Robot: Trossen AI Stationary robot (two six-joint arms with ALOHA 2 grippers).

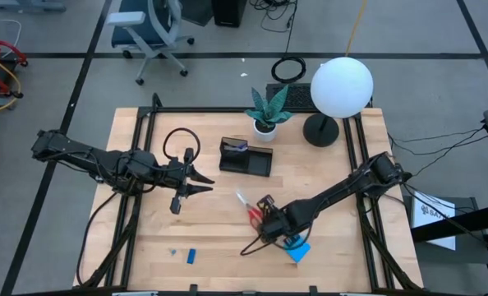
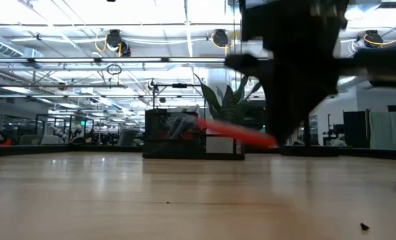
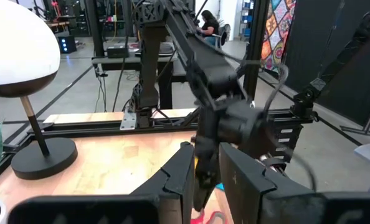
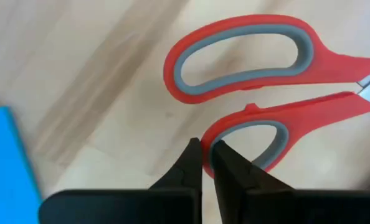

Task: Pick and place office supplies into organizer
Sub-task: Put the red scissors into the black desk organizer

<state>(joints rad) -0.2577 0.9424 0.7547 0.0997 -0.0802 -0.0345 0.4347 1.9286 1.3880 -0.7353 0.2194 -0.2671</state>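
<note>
A: Right wrist view: red-handled scissors (image 4: 260, 81) are held up off the worktop, the right gripper (image 4: 205, 152) pinched together on the smaller loop's rim.

B: Pickup step, I'd judge; next, carry to the organizer (image 1: 246, 157).

Right gripper (image 4: 202, 160) low, jaws pinched; left gripper (image 1: 196, 182) raised

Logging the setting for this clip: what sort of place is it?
Probably a robotics lab in an open industrial hall: ceiling trusses with strip lights, black framed rigs, an office chair on concrete floor.
</note>
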